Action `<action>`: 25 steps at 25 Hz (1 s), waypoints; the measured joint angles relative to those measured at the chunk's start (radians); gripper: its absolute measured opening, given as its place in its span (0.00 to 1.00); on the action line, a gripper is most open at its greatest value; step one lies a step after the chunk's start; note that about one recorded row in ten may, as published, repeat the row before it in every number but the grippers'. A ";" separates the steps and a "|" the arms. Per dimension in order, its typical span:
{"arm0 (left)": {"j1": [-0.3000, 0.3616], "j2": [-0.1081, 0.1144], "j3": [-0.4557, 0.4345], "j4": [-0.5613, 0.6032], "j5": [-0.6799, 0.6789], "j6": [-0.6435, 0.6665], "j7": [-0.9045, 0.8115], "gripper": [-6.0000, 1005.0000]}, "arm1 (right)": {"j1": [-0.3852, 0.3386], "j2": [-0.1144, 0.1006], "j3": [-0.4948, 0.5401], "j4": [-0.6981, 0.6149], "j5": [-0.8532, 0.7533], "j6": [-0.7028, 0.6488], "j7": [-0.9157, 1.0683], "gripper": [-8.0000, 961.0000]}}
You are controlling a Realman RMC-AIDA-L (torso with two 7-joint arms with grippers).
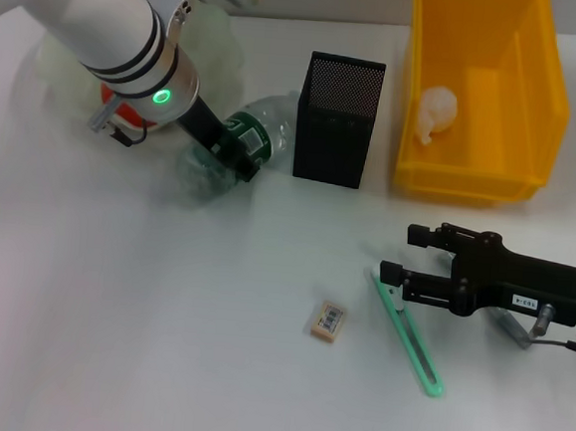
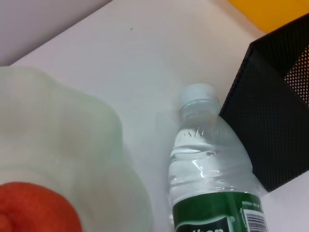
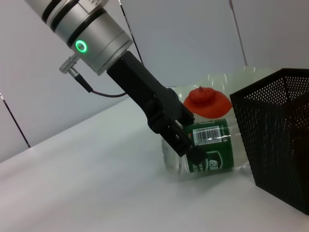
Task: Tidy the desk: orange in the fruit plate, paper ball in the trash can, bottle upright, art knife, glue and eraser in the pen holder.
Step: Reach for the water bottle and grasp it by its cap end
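Eraser (image 1: 328, 320) on desk, L gripper (image 1: 235, 154) on bottle (image 1: 236, 142)

Our left pincer (image 1: 235, 154) reaches down from the far left, fingers closed (grip engaged); our right pincer (image 1: 400, 256) hovers low, fingers spread, pointing left

Lab test desk: bare white tabletop (image 1: 158, 345); plain white wall (image 3: 193, 34); staged props
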 joint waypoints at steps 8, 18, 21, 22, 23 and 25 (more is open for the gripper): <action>0.017 0.001 -0.001 0.024 0.038 0.018 -0.008 0.78 | 0.011 0.000 -0.001 0.000 0.000 0.000 0.003 0.81; 0.062 0.005 -0.001 0.055 0.052 0.057 -0.001 0.78 | 0.025 0.001 -0.001 0.000 0.000 0.000 0.005 0.81; 0.080 0.005 0.000 0.067 0.069 0.078 0.000 0.78 | 0.028 0.002 -0.002 0.001 0.000 0.000 0.005 0.81; 0.102 0.004 0.000 0.094 0.071 0.096 0.000 0.78 | 0.029 0.002 -0.002 0.001 0.000 0.000 0.005 0.81; 0.102 0.004 0.000 0.094 0.071 0.096 0.000 0.78 | 0.031 0.002 -0.002 0.001 0.000 0.000 0.005 0.81; 0.149 0.004 0.000 0.162 0.073 0.115 0.001 0.78 | 0.039 0.003 -0.005 0.002 0.000 0.000 0.005 0.81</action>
